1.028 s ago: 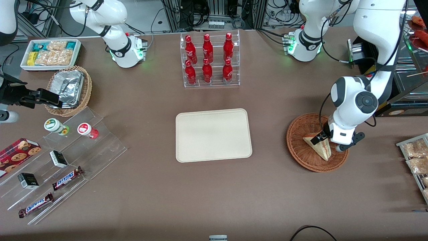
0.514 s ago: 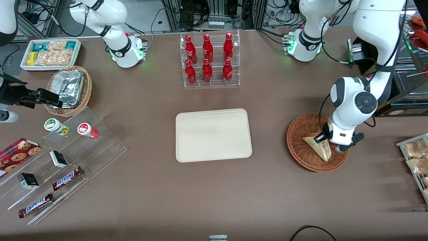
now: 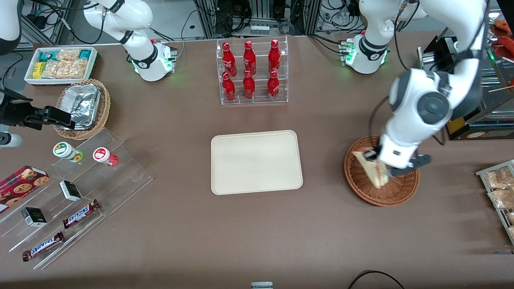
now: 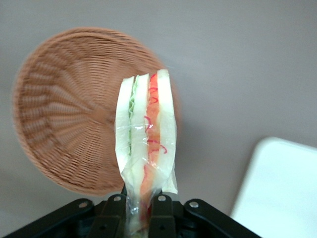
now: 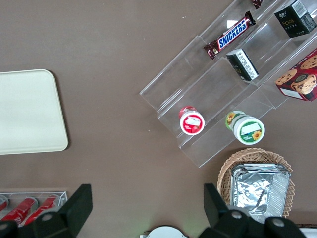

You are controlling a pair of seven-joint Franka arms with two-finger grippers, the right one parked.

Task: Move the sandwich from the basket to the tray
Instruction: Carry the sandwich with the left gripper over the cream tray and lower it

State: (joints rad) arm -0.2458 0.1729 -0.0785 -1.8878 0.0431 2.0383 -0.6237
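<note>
While one sandwich [image 3: 371,169] hangs clear above the single reddish-brown basket [image 3: 363,182], my tool [image 4: 140,204] pinches its wrapped narrow end between both fingers [image 4: 113,210], so the wedge stands on edge with the filling stripes facing my wrist camera. One cream tray [image 3: 256,161] lies bare on the desk [image 3: 257,233], well apart from the basket, toward the parked arm's end. My forearm leans down over the basket with the gripper pointing almost straight down.

"SNICKERS" reads on two candy bars [image 3: 81,214] [image 3: 43,245] on the clear stepped rack [image 3: 128,176].
</note>
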